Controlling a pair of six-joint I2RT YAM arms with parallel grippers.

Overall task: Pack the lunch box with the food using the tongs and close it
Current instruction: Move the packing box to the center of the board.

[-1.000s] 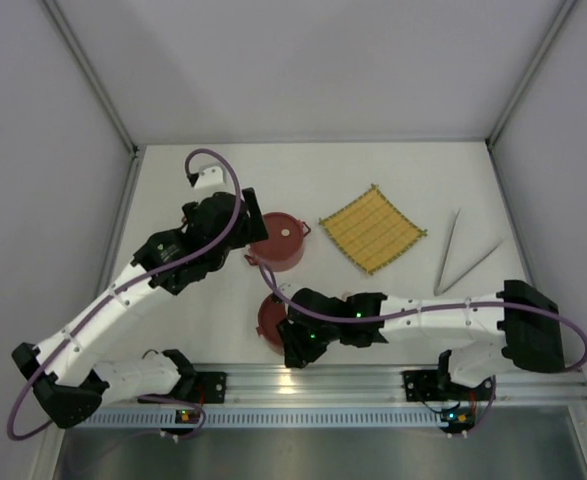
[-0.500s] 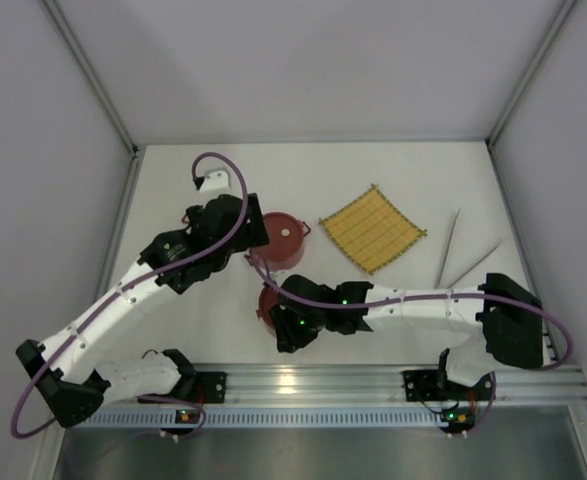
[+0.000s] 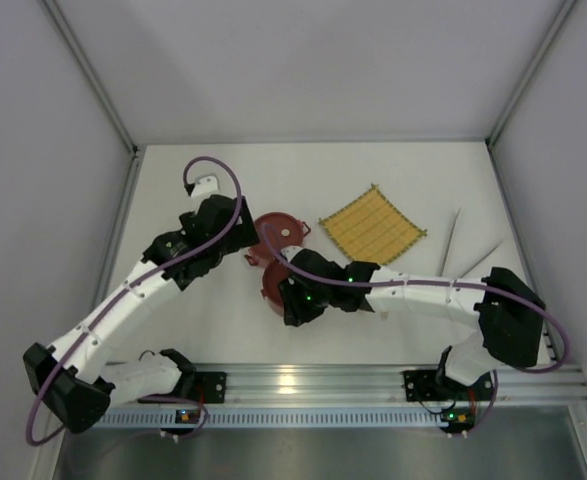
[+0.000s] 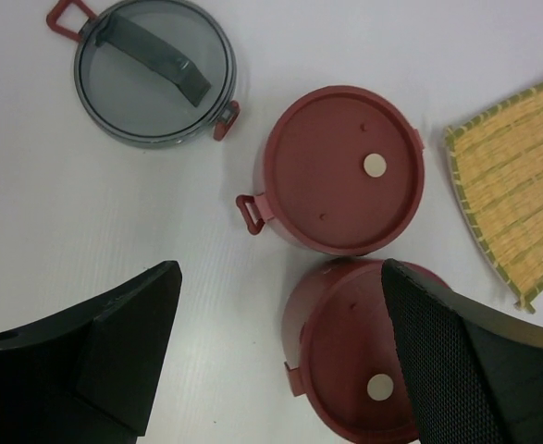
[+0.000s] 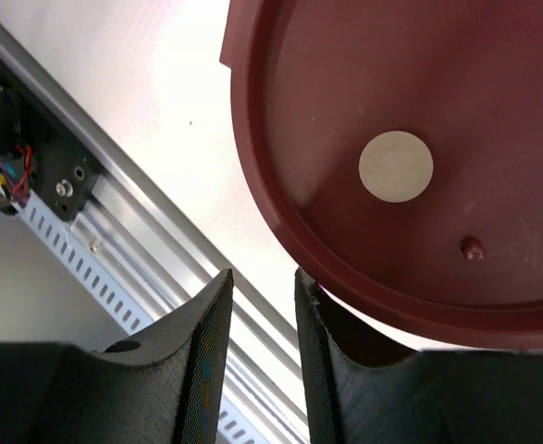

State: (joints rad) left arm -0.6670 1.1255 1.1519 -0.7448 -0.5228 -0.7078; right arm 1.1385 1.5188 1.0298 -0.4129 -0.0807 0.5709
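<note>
Mat: yellow woven square (image 3: 373, 228) with a green edge, lying flat and turned cornerwise on the worktop's right half, toward the far edge.
Worktop: white and matte (image 3: 393, 165).
Rail: silvery aluminium profile (image 3: 313, 381) along the worktop's near edge.
Walls: plain grey panels (image 3: 303, 60) at the far, left and right edges.

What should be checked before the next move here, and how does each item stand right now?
1. Left gripper open: ok.
2. Right gripper holding the near bowl: cannot tell; fingers sit at its rim.
3. Bowls open for filling: not ok; near and far bowl both show a flat maroon face.
4. Tongs free, right of the mat: ok.
5. Food in view: not ok, none seen.
</note>
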